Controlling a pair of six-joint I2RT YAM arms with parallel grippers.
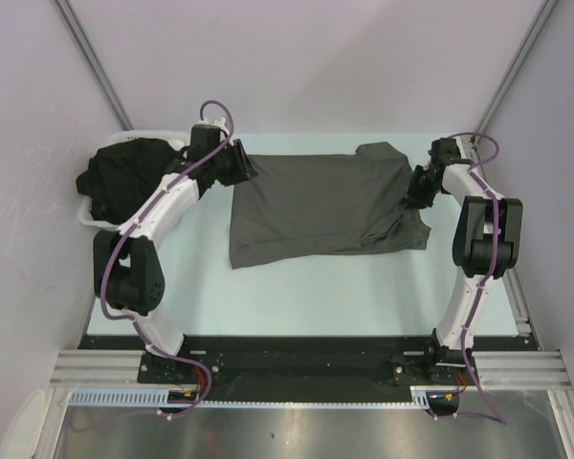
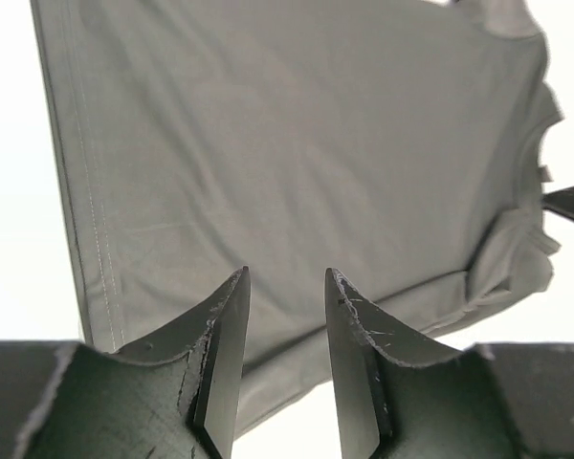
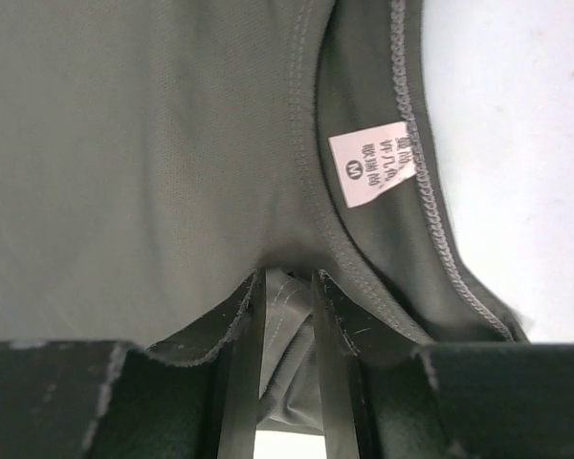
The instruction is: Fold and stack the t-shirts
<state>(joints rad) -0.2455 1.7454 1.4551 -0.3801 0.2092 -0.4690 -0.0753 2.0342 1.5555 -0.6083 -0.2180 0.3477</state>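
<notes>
A charcoal grey t-shirt point(image 1: 316, 206) lies spread flat across the back middle of the table, one sleeve poking out at its far right corner. My left gripper point(image 1: 244, 170) hovers at the shirt's left edge. In the left wrist view it point(image 2: 285, 282) stands open, and the grey t-shirt point(image 2: 297, 163) lies beyond with nothing pinched between the fingers. My right gripper point(image 1: 416, 191) is at the shirt's right side. In the right wrist view it point(image 3: 287, 282) is slightly open over a fold of the grey cloth point(image 3: 134, 163) just beside the collar, near a white size label point(image 3: 368, 163). A heap of black t-shirts point(image 1: 124, 172) fills the tray.
The white tray point(image 1: 88, 218) sits at the table's left edge beside the left arm. Grey walls close in on both sides. A black rail point(image 1: 297, 349) carrying both arm bases runs along the near edge.
</notes>
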